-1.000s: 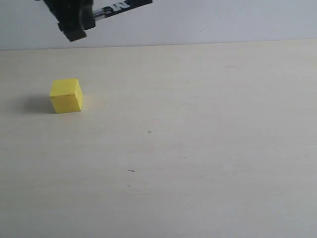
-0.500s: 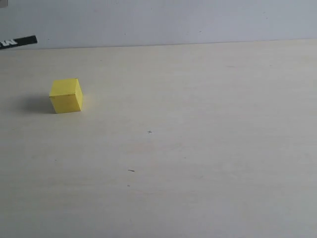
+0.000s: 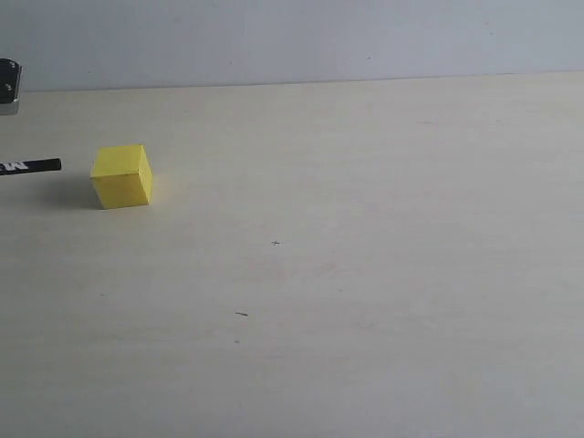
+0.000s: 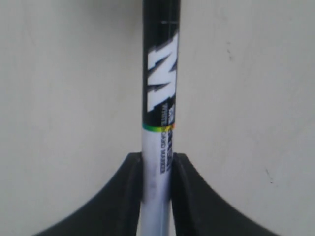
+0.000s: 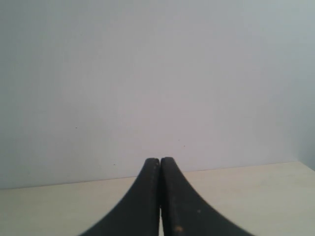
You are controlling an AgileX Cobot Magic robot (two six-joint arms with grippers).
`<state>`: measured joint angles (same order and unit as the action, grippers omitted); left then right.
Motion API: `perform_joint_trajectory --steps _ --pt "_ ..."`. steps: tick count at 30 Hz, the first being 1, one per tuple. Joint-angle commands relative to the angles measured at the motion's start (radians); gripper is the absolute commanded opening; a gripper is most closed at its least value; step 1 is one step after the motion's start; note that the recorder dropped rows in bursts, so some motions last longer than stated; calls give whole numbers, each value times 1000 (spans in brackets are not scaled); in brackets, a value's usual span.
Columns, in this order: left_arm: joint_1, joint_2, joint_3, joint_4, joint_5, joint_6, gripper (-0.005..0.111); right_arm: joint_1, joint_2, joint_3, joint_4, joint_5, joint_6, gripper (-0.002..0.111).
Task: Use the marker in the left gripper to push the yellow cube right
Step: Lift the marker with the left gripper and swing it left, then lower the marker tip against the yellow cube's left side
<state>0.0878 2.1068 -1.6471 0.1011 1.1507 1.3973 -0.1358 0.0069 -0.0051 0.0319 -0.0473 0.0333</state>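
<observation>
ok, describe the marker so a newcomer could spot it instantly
On the pale table, find the yellow cube at the exterior view's left. Just left of it, not touching, a slim marker points its black end at the cube. Unlike the blocky cube it is long and thin: black with a white M, white barrel clamped in the left gripper.

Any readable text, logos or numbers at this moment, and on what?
"M": large white letter on the black section of the marker, left wrist view.
Small print down its barrel: too blurred to read.
Its white lettering in the exterior view: cut off at the edge, unreadable.
No text on the yellow cube.
</observation>
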Motion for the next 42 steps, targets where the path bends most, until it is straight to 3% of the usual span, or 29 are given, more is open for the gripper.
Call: perform_joint_trajectory --steps 1,17,23,28,32,38,42 --pt "0 31 14 0 -103 20 0 -3 -7 5 -5 0 -4 0" --pt "-8 105 14 -16 -238 125 0 -3 -7 5 -5 0 -4 0" --pt "-93 105 14 -125 -242 203 0 -3 -7 5 -5 0 -4 0" --pt "-133 102 14 -138 -270 188 0 -3 -7 5 -5 0 -4 0" --pt "-95 102 14 -22 -228 98 0 -3 -7 5 -9 0 -4 0" --pt "-81 102 14 -18 -206 97 0 -3 -7 5 -9 0 -4 0" --pt "-130 102 14 -33 -208 97 0 -3 -7 5 -5 0 -2 0"
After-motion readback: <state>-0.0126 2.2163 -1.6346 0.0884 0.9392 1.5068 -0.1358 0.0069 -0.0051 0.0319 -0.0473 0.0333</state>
